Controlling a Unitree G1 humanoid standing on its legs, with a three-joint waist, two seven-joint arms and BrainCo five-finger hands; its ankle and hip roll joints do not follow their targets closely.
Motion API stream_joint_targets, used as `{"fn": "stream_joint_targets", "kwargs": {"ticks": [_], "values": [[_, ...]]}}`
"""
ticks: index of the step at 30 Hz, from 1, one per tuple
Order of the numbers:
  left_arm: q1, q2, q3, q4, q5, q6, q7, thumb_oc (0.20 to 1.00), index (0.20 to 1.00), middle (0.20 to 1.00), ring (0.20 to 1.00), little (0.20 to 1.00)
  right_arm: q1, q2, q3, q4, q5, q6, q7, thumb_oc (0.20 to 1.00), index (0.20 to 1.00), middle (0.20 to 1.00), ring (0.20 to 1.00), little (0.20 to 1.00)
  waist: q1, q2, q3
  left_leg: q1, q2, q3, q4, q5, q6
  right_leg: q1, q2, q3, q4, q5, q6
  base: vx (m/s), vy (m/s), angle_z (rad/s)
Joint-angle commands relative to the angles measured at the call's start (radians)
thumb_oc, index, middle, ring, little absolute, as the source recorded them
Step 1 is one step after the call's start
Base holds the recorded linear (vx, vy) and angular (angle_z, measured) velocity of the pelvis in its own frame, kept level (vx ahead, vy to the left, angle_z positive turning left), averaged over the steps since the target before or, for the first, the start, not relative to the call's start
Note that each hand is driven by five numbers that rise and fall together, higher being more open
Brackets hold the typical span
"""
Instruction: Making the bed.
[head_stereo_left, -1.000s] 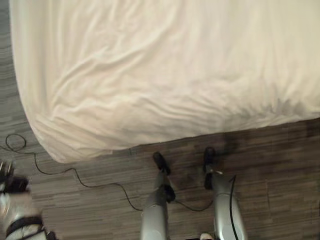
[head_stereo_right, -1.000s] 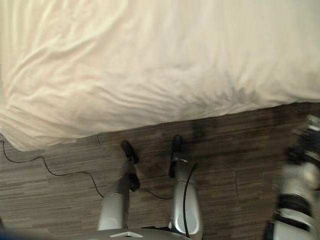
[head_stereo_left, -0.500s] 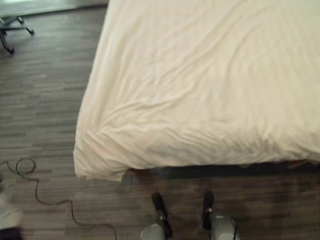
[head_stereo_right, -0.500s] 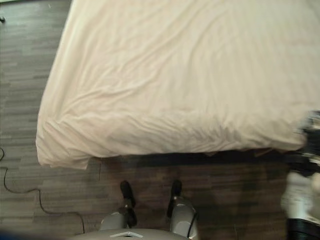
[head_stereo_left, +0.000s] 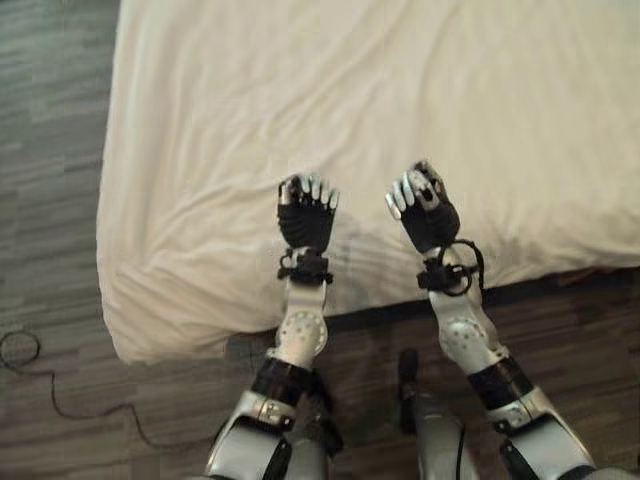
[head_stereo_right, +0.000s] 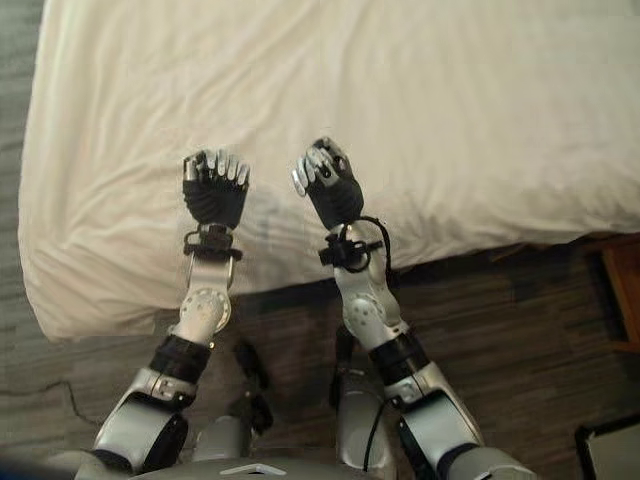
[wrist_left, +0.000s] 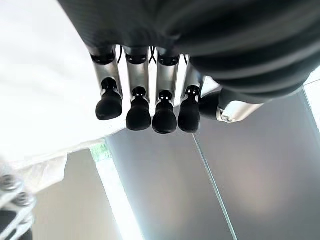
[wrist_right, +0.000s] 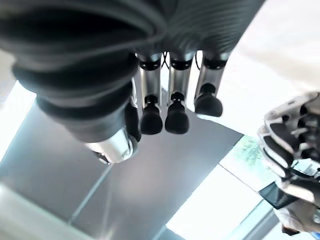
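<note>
- Both hands hung over the near edge of the bed, side by side and apart: the left hand (head_stereo_left: 306, 208) to the left, the right hand (head_stereo_left: 424, 205) to the right, each with its dark ribbed palm turned up toward the head camera.
- Neither hand held anything; in the wrist views the left hand's fingers (wrist_left: 138, 107) and the right hand's fingers (wrist_right: 171, 111) ran out fairly straight, loosely together, with no cloth between them and the thumb.
- The white sheet (head_stereo_left: 420, 90) covered the mattress from the near left corner (head_stereo_left: 135, 335) across to the right and far sides, creased in shallow folds, its near hem draped down toward the wooden floor (head_stereo_left: 60, 130).
- One risk, as I judged it, was that flat fingers would slide over the cloth and smooth nothing, because they had no hold on it.
- Another was that a hand closing too near the hem would drag the sheet off the near left corner, where it already hung loose and bunched.
- A third was uneven pull, since the two hands stood close together, well off from that corner.
</note>
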Motion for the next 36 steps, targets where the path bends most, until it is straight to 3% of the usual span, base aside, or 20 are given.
{"fn": "stream_joint_targets", "kwargs": {"ticks": [1,6,9,11,12,17,19,21,22,27,28,29,32,36], "values": [[-0.182,0.011,0.030,0.060,-0.023,-0.062,0.028,0.200,0.200,0.200,0.200,0.200,-0.147,0.053,-0.036,0.043,0.049,-0.088,-0.045,0.200,0.200,0.200,0.200,0.200,0.021,-0.035,0.060,0.057,0.113,-0.042,0.001,0.028,-0.147,0.004,-0.097,0.030,-0.140,0.145,0.138,-0.07,-0.016,0.00],[-0.352,0.032,0.072,0.218,-0.030,-0.075,0.058,0.200,0.200,0.200,0.200,0.200,-0.300,0.065,-0.060,0.238,0.058,-0.091,-0.088,0.200,0.200,0.200,0.200,0.200,0.026,-0.015,0.086,-0.035,0.124,-0.042,-0.005,0.049,-0.163,-0.082,-0.104,0.034,-0.146,0.169,0.151,-0.06,-0.002,0.00],[-0.407,0.101,0.124,0.332,-0.028,-0.061,0.059,0.200,0.200,0.200,0.200,0.200,-0.346,0.040,-0.084,0.313,0.055,-0.080,-0.096,0.200,0.200,0.200,0.200,0.200,0.025,-0.006,0.090,-0.087,0.138,-0.039,-0.009,0.063,-0.174,-0.132,-0.105,0.032,-0.152,0.183,0.160,0.00,0.006,-0.07],[-0.245,0.233,0.285,0.386,-0.020,-0.022,0.021,0.200,0.200,0.200,0.200,0.200,-0.182,-0.059,-0.226,0.227,0.039,-0.069,-0.071,0.200,0.200,0.200,0.200,0.200,0.012,-0.002,0.080,-0.101,0.152,-0.040,-0.013,0.064,-0.178,-0.150,-0.101,0.026,-0.155,0.187,0.162,0.04,0.026,-0.15],[-0.236,0.232,0.284,0.383,-0.021,-0.021,0.019,0.200,0.200,0.200,0.200,0.200,-0.170,-0.058,-0.225,0.219,0.036,-0.067,-0.073,0.200,0.200,0.200,0.200,0.200,0.013,-0.002,0.074,-0.100,0.152,-0.040,-0.013,0.064,-0.178,-0.149,-0.101,0.025,-0.155,0.187,0.162,0.06,0.010,-0.08],[0.142,0.352,0.550,0.488,-0.004,0.035,-0.020,0.200,0.200,0.200,0.200,0.200,0.209,-0.139,-0.601,0.140,0.118,-0.092,-0.046,0.200,0.200,0.200,0.200,0.200,-0.007,0.010,-0.010,-0.064,0.154,-0.034,-0.014,0.041,-0.172,-0.119,-0.101,0.013,-0.160,0.175,0.158,0.10,-0.003,-0.02],[0.305,0.474,0.673,0.595,0.054,0.060,-0.025,0.200,0.200,0.200,0.200,0.200,0.295,-0.268,-0.765,0.186,0.109,-0.099,-0.079,0.200,0.200,0.200,0.200,0.200,-0.013,0.014,-0.048,-0.036,0.152,-0.026,-0.013,0.028,-0.169,-0.093,-0.103,0.007,-0.163,0.168,0.156,0.09,-0.004,-0.12],[0.363,0.519,0.719,0.632,0.069,0.065,-0.036,0.200,0.200,0.200,0.200,0.200,0.332,-0.316,-0.797,0.207,0.097,-0.090,-0.079,0.200,0.200,0.200,0.200,0.200,-0.016,0.015,-0.067,-0.020,0.150,-0.022,-0.013,0.023,-0.168,-0.074,-0.104,0.004,-0.168,0.164,0.157,0.06,0.003,-0.12],[0.427,0.560,0.766,0.646,0.094,0.061,-0.031,0.200,0.200,0.200,0.200,0.200,0.380,-0.385,-0.849,0.219,0.055,-0.078,-0.091,0.200,0.200,0.200,0.200,0.200,-0.022,0.013,-0.089,0.000,0.145,-0.016,-0.012,0.016,-0.166,-0.050,-0.105,0.004,-0.172,0.161,0.157,0.04,0.010,-0.08],[0.542,0.611,0.846,0.620,0.147,0.050,-0.031,0.200,0.200,0.200,0.200,0.200,0.505,-0.506,-0.919,0.219,-0.086,-0.039,-0.124,0.200,0.200,0.200,0.200,0.200,-0.034,0.005,-0.141,0.074,0.123,-0.016,-0.011,-0.003,-0.158,0.033,-0.107,0.000,-0.184,0.154,0.162,0.08,-0.005,0.14],[0.561,0.625,0.824,0.537,0.245,0.010,0.024,0.655,0.655,0.655,0.655,0.655,0.578,-0.531,-0.870,0.134,-0.267,0.007,-0.166,1.000,1.000,1.000,1.000,1.000,-0.049,-0.010,-0.156,0.159,0.104,-0.015,-0.012,-0.009,-0.144,0.123,-0.111,-0.003,-0.193,0.155,0.163,0.18,0.013,0.47],[0.570,0.603,0.770,0.413,0.350,-0.019,0.084,1.000,1.000,1.000,1.000,1.000,0.618,-0.502,-0.822,0.018,-0.362,0.030,-0.179,1.000,1.000,1.000,1.000,1.000,-0.056,-0.017,-0.165,0.219,0.090,-0.010,-0.011,-0.018,-0.133,0.183,-0.108,-0.008,-0.197,0.150,0.162,0.21,0.056,0.37],[0.592,0.548,0.606,0.121,0.612,-0.043,0.163,1.000,1.000,1.000,1.000,1.000,0.642,-0.401,-0.691,-0.164,-0.580,0.053,-0.216,1.000,1.000,1.000,1.000,1.000,-0.061,-0.030,-0.192,0.323,0.075,-0.009,-0.007,-0.048,-0.118,0.276,-0.103,-0.002,-0.193,0.134,0.162,0.13,0.069,0.08],[0.638,0.505,0.452,-0.052,0.906,0.010,0.228,1.000,1.000,1.000,1.000,1.000,0.654,-0.312,-0.581,-0.199,-0.730,0.095,-0.250,1.000,1.000,1.000,1.000,1.000,-0.060,-0.044,-0.225,0.397,0.063,-0.006,-0.009,-0.064,-0.099,0.338,-0.100,0.008,-0.192,0.127,0.157,0.07,0.037,-0.13]]}}
